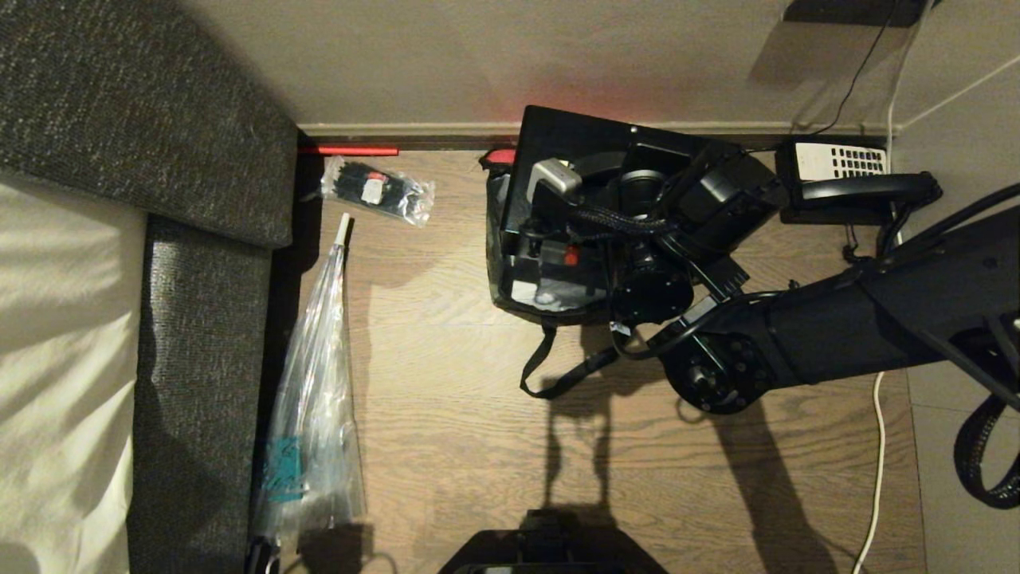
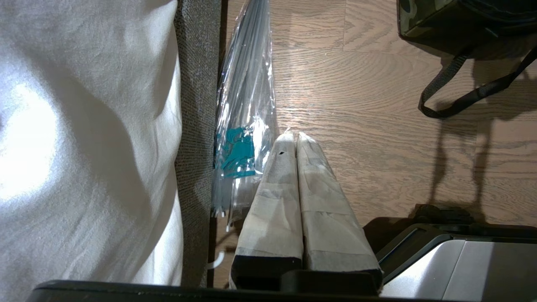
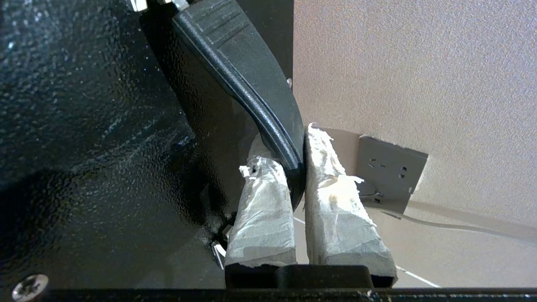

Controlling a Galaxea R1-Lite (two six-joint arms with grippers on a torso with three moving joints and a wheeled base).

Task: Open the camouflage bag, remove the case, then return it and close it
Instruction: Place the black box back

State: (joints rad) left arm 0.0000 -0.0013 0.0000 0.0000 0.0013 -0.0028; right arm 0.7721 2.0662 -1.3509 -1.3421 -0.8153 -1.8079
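Right gripper (image 3: pixel 295 167): taped fingers (image 3: pixel 331 184) clamped on the case (image 3: pixel 84 126) handle (image 3: pixel 251 92), above the camouflage bag (image 1: pixel 510 279). Advice: keep the handle deep between the pads and the case level. Left gripper (image 2: pixel 293 142): fingers together, parked.

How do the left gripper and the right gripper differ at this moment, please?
The right gripper is shut on the case's handle, while the left gripper is shut on nothing. The right gripper works above the camouflage bag by the wall; the left gripper hangs over bare floor. Both have pale-wrapped fingers.
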